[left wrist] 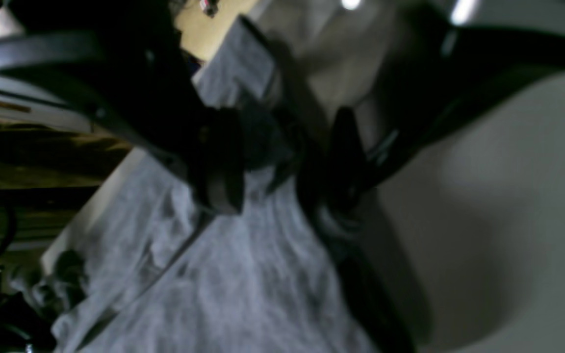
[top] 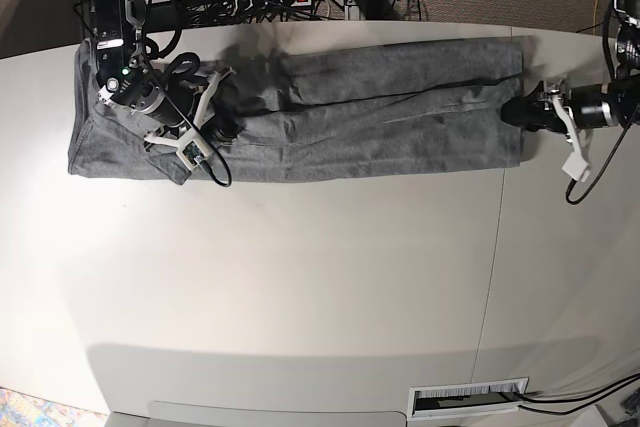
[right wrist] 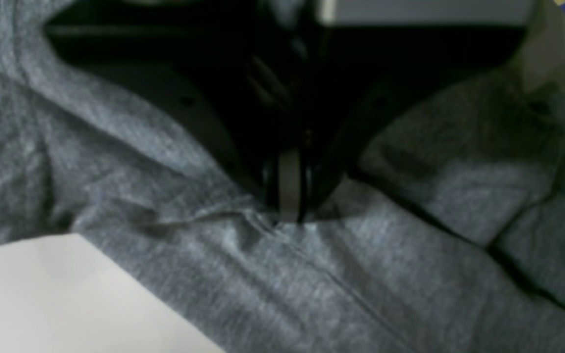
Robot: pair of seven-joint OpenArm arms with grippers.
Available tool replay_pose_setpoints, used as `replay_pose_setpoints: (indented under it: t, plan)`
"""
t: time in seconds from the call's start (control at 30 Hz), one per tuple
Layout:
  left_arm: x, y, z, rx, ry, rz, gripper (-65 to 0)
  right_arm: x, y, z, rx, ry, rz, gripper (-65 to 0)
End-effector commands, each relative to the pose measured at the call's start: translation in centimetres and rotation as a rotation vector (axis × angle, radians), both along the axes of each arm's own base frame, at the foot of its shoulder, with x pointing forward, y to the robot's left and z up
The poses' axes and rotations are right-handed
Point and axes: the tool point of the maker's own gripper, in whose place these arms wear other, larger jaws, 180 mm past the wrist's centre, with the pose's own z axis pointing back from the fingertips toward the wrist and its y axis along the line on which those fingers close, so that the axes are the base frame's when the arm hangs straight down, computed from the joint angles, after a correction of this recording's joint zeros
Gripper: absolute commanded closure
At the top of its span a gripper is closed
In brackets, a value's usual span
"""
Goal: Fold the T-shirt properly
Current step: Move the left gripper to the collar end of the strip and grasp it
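2 pincers work the T-shirt [top: 330, 117]: the left pincer [left wrist: 282, 162] gapes partway over its hem end, gripping nothing, while the right pincer [right wrist: 290, 196] pinches the cloth tight; the shirt lies lengthwise along the white bench [top: 300, 277].

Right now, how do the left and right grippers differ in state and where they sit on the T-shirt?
The left gripper stands open at the T-shirt's end edge; the right gripper is shut, pinching cloth. In the base view, the left is at the right end, the right at the left end. Both are black.
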Motion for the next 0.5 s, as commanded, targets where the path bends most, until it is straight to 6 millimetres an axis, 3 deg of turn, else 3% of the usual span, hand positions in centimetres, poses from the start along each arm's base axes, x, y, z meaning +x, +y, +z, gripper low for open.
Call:
replay_pose_setpoints:
  t: [0.0, 0.3, 0.4, 0.47]
  plan:
    - [-0.3, 0.7, -0.1, 0.038, 0.018, -0.016, -30.1, -1.1, -2.0, -1.4, -0.114, 0.070, -0.007, 0.0]
    - [-1.8, -0.3, -1.2, 0.016, 0.057, -0.020, -29.6, -1.1, -2.0, -1.4, -0.112, 0.073, -0.007, 0.0]
    - [-2.5, -1.0, -1.7, -0.003, 0.073, -0.019, -23.2, -1.1, -1.9, -1.3, -0.109, 0.073, -0.008, 0.0]
    - [-2.6, -1.3, -1.7, -0.013, 0.068, -0.025, -15.3, -1.1, -1.9, -1.3, -0.109, 0.073, -0.008, 0.0]
